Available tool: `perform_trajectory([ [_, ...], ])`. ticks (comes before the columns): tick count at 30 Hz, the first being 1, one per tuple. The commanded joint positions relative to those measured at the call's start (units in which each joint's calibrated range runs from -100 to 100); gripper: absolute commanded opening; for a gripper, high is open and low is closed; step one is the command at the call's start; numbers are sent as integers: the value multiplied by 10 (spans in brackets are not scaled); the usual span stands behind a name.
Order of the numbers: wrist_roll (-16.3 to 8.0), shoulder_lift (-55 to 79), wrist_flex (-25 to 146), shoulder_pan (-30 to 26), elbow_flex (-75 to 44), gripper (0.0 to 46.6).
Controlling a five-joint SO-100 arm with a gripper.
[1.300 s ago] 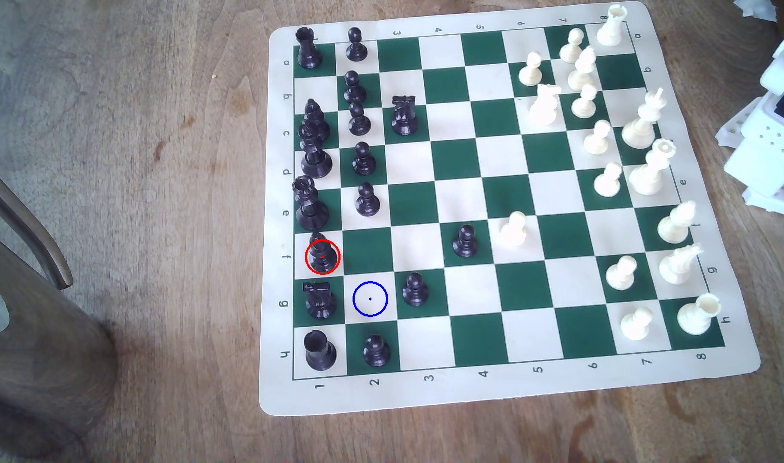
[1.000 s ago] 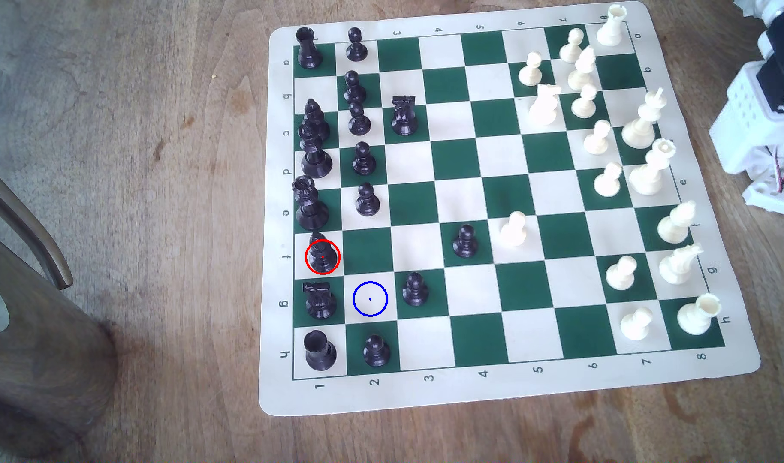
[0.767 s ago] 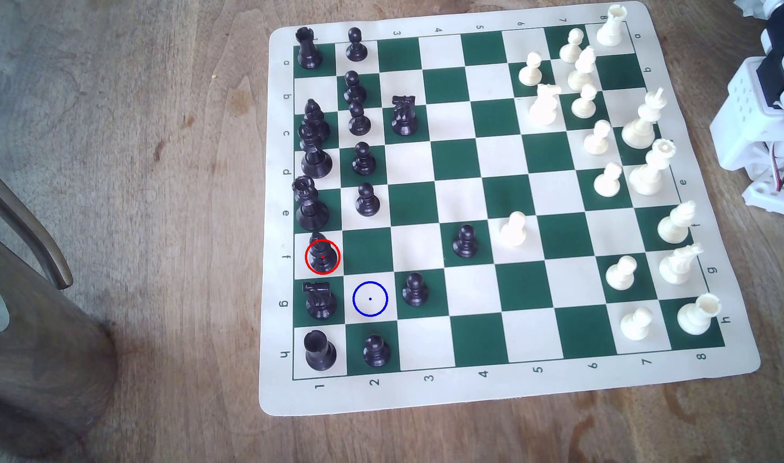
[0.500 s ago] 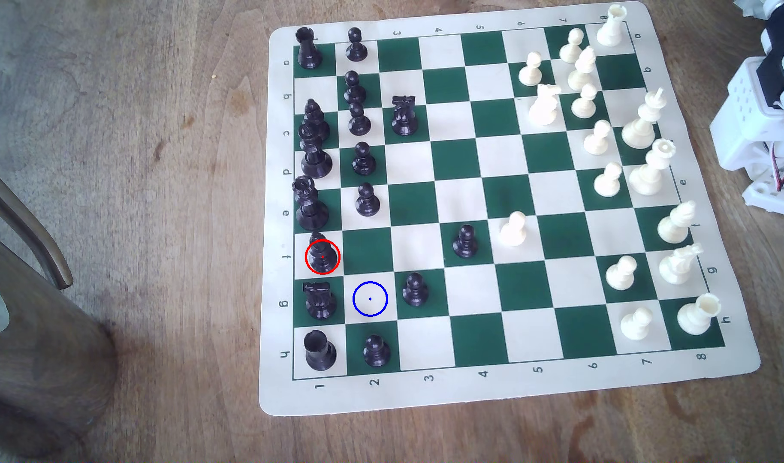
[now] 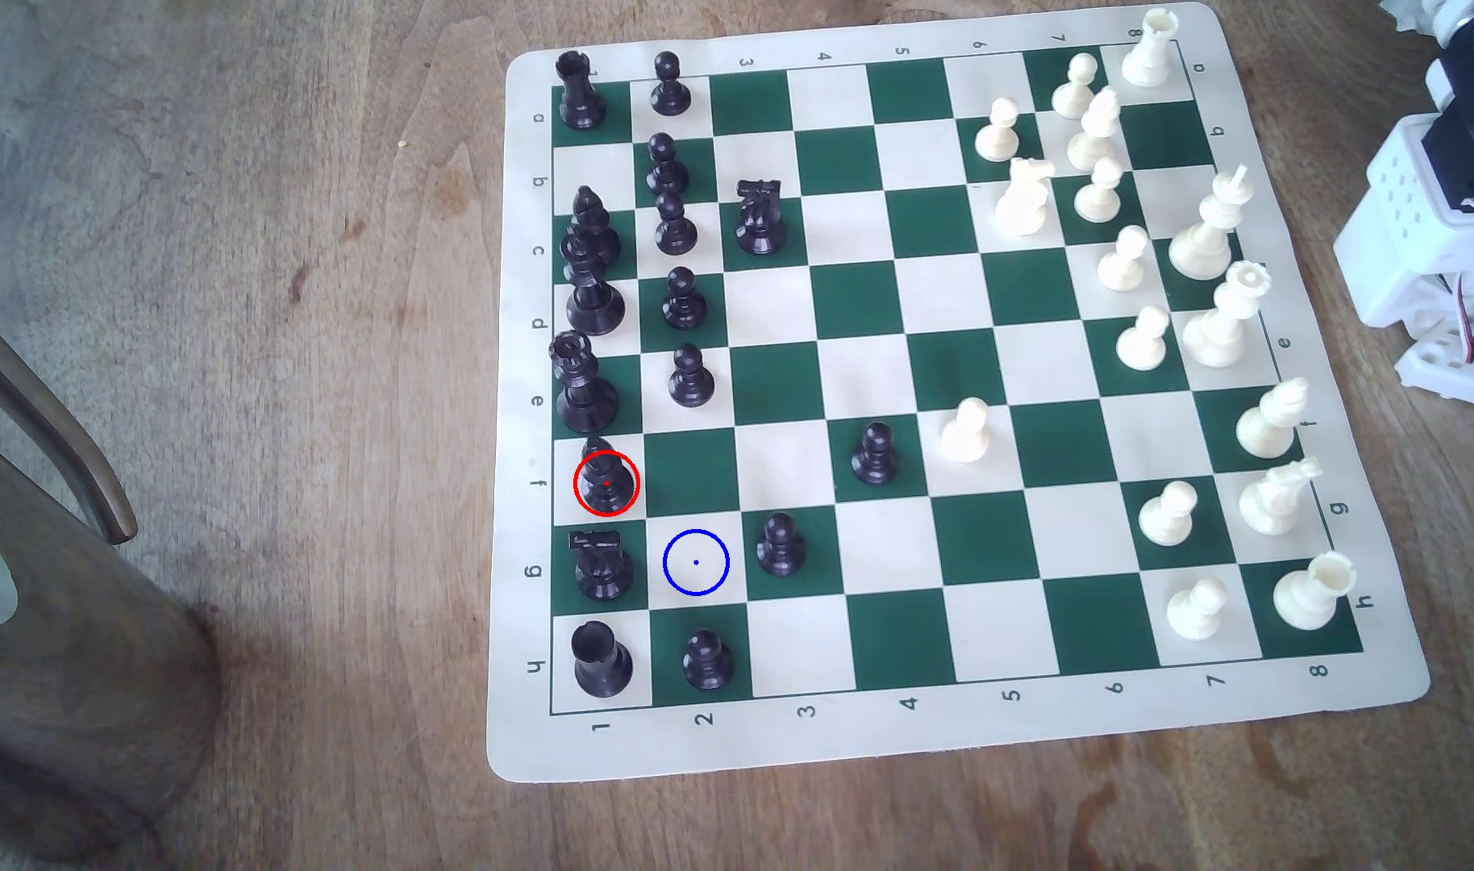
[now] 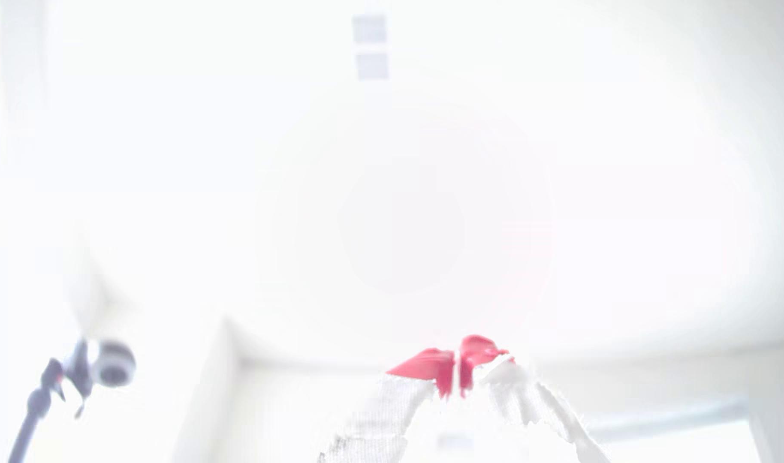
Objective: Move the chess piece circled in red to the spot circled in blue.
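Exterior view: a green-and-cream chessboard [image 5: 951,737] lies on a wooden table [image 5: 298,251]. The black bishop [image 5: 605,477], ringed in red, stands upright on a cream square in the board's leftmost column. The blue-ringed cream square [image 5: 696,563] lies diagonally adjacent, empty. The white robot arm [image 5: 1437,218] sits off the board's right edge, so the reach seems not yet begun. Sixteen black and sixteen white pieces stand.

Wrist view: overexposed; the red-tipped claw [image 6: 457,369] appears closed, holding nothing.

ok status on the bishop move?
Gripper jaws shut, nothing held, pointed away from the board. Black bishop upright on its red-ringed square, untouched. Blue-ringed square bare; black knight and black pawn flank it.
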Motion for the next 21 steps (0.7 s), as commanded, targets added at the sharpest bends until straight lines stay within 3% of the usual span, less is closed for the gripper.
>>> perform_trajectory([
  [1, 7, 3, 211, 26, 9, 1],
  [3, -12, 3, 314, 34, 8, 1],
  [6, -15, 12, 442, 38, -4, 1],
  [9, -24, 114, 526, 41, -69, 5],
  [21, -91, 568, 824, -36, -542, 110],
])
